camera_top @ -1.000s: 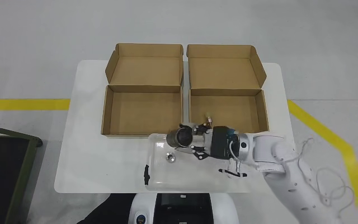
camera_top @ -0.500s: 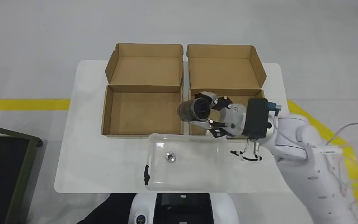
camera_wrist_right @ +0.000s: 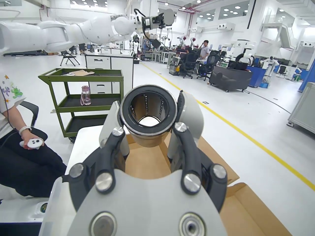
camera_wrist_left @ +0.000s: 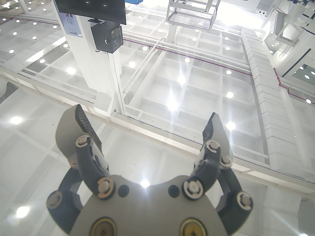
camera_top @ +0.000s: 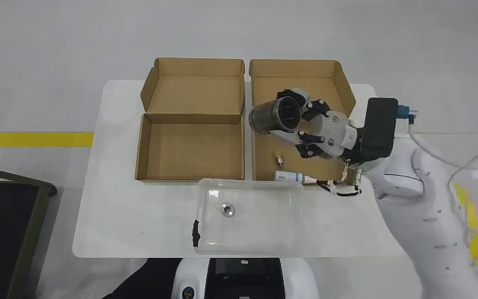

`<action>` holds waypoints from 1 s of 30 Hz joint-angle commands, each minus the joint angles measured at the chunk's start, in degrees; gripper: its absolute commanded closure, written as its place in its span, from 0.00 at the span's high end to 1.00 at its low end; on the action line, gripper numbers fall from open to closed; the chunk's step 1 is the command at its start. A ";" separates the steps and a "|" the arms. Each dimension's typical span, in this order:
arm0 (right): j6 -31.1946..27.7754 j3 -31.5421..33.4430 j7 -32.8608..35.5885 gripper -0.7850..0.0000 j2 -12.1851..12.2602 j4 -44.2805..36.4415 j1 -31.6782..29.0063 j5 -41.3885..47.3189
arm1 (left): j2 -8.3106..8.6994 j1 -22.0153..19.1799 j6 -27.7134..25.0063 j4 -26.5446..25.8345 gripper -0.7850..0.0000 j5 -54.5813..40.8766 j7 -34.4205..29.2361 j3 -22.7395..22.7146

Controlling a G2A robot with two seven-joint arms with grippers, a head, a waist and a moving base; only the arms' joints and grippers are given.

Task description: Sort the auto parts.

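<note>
- Right end effector (camera_top: pixel 297 119) pinches a cylindrical bearing (camera_top: pixel 270 116) above the right cardboard box (camera_top: pixel 352 149), at 1 o'clock on the surface.
- Left end effector (camera_wrist_left: pixel 147 128) is spread and empty.
- Small parts (camera_top: pixel 289 176) already lie in that box.
- One metal piece (camera_top: pixel 228 211) is left in the clear tray (camera_top: pixel 254 233) at 6 o'clock.

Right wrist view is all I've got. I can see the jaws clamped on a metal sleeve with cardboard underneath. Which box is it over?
Observer: The top view puts the right gripper and its metal sleeve over the rear edge of the right cardboard box, close to the left box.
Operator: Anything in that box already?
Observer: Two things lie on its floor: a small metal piece and a whitish elongated part by the front wall.
Operator: And the tray?
Observer: The clear tray holds one small round metal part.
</note>
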 commanded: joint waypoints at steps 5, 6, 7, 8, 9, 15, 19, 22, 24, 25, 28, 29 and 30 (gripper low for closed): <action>-0.53 2.28 0.14 0.00 0.20 0.13 0.30 0.66 | 0.00 0.00 0.00 0.00 1.00 0.00 0.00 0.00; -0.63 2.65 0.29 0.00 0.25 -0.23 0.08 0.65 | 0.00 0.00 0.00 0.00 1.00 0.00 0.00 0.00; -0.58 2.82 0.51 0.00 0.29 -1.16 -0.41 0.64 | 0.00 0.00 0.00 0.00 1.00 0.00 0.00 0.00; -0.27 2.95 0.68 0.00 0.32 -1.98 -1.00 0.65 | 0.00 0.00 0.00 0.00 1.00 0.00 0.00 0.00; 0.04 3.09 0.77 0.00 0.34 -2.71 -1.50 0.58 | 0.00 0.00 0.00 0.00 1.00 0.00 0.00 0.00; 1.42 1.20 0.73 0.00 0.06 -4.01 -2.57 -0.46 | 0.00 0.00 0.00 0.00 1.00 0.00 0.00 0.00; 1.73 0.43 0.42 0.00 -0.14 -3.15 -2.31 -1.11 | 0.00 0.00 0.00 0.00 1.00 0.00 0.00 0.00; 1.50 0.65 0.73 0.00 -0.10 -2.84 -2.90 -1.12 | 0.00 0.00 0.00 0.00 1.00 0.00 0.00 0.00; 1.26 0.73 1.37 0.00 -0.05 -2.83 -3.30 -1.08 | 0.00 0.00 0.00 0.00 1.00 0.00 0.00 0.00; 1.11 0.68 1.86 0.00 -0.02 -2.83 -3.47 -0.97 | 0.00 0.00 0.00 0.00 1.00 0.00 0.00 0.00; 1.09 -0.56 3.70 0.00 -0.03 -2.26 -4.33 -1.80 | 0.00 0.00 0.00 0.00 1.00 0.00 0.00 0.00; 1.32 -0.97 4.19 0.00 -0.06 -2.17 -4.42 -2.42 | 0.00 0.00 0.00 0.00 1.00 0.00 0.00 0.00; 1.58 -1.37 4.68 0.00 -0.09 -2.06 -4.48 -3.02 | 0.00 0.00 0.00 0.00 1.00 0.00 0.00 0.00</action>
